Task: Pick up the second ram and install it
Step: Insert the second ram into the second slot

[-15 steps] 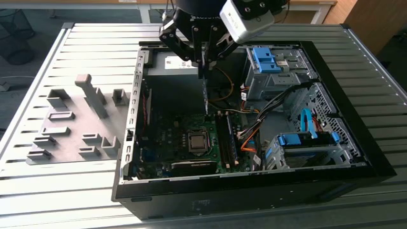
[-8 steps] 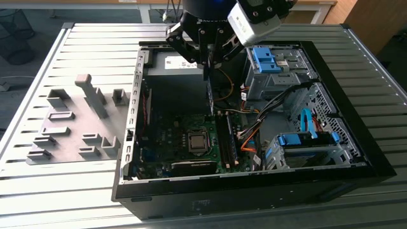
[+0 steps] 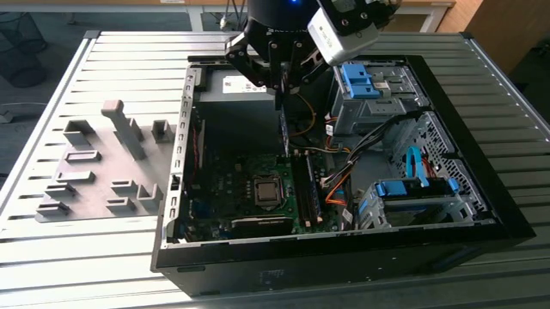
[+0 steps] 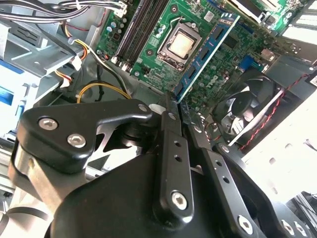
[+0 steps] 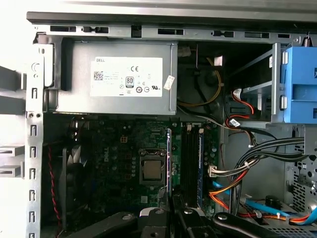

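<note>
A: Now, tool state?
B: Tool (image 3: 280, 89) pinched narrow on the second ram (image 3: 284, 125), gripping it by one end. The stick hangs with its free end pointing down.
A: Ram position?
B: Raised over the motherboard (image 3: 225, 183), free end near the CPU socket (image 3: 266, 191). In both wrist views the blue stick (image 4: 208, 55) reaches out from the tool past the socket.
A: Slots?
B: Black memory slots (image 5: 190, 163) lie just beside the socket. Cannot tell whether the ram touches anything below.
</note>
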